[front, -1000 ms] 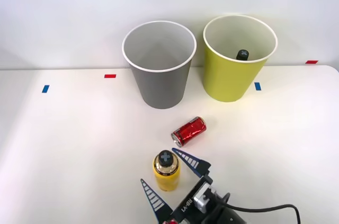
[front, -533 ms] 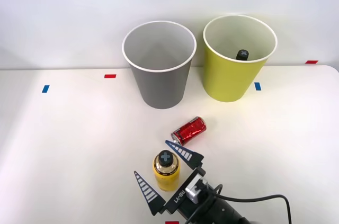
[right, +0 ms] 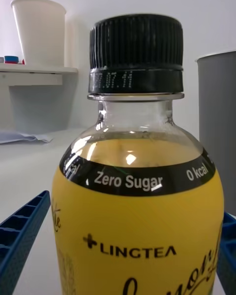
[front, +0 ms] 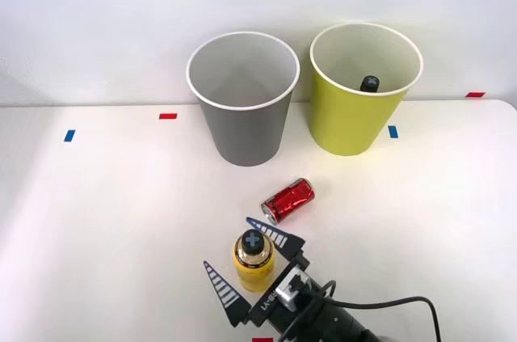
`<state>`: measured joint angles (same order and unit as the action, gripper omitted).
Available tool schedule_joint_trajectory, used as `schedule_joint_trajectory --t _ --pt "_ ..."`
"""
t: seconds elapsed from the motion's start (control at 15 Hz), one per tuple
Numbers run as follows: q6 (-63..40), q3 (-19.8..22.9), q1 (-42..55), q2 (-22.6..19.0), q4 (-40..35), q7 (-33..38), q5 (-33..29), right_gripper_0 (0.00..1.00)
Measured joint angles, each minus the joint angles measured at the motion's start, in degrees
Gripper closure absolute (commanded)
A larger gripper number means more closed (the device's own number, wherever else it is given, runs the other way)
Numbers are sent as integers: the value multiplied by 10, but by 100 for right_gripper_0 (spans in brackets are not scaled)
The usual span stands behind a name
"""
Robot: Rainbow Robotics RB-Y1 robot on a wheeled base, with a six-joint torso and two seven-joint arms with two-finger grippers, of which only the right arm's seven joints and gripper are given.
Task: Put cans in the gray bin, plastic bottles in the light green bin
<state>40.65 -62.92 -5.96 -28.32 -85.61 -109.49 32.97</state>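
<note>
Here the right end effector [front: 254, 269] sits low over the white counter [front: 97, 221] with its two blue ribbed fingers [front: 223, 293] spread apart, one on each side of the upright yellow bottle [front: 254, 259]. The bottle stands between them; from the front view I cannot tell whether either finger touches it. In the wrist view the bottle [right: 137, 196] rises close before the camera, black screw cap on top, yellow liquid under a clear shoulder, and a yellow label with a black band reading "Zero Sugar". A blue finger [right: 22, 231] shows at each side of it.

Just beyond the end effector, a little to its right, the red can [front: 288, 200] lies on its side on the counter, apart from the bottle. Farther ahead stand the gray bin [front: 244, 103] and, to its right, the light green bin [front: 361, 91], side by side and not touching. A black bottle cap [front: 370, 82] shows inside the green one.
</note>
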Motion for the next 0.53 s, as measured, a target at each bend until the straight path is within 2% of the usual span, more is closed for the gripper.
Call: schedule_joint_trajectory --t 0.13,0.53 --pt "0 1 0 0 0 -6 1 98" --pt "0 1 1 1 -1 -6 22 100"
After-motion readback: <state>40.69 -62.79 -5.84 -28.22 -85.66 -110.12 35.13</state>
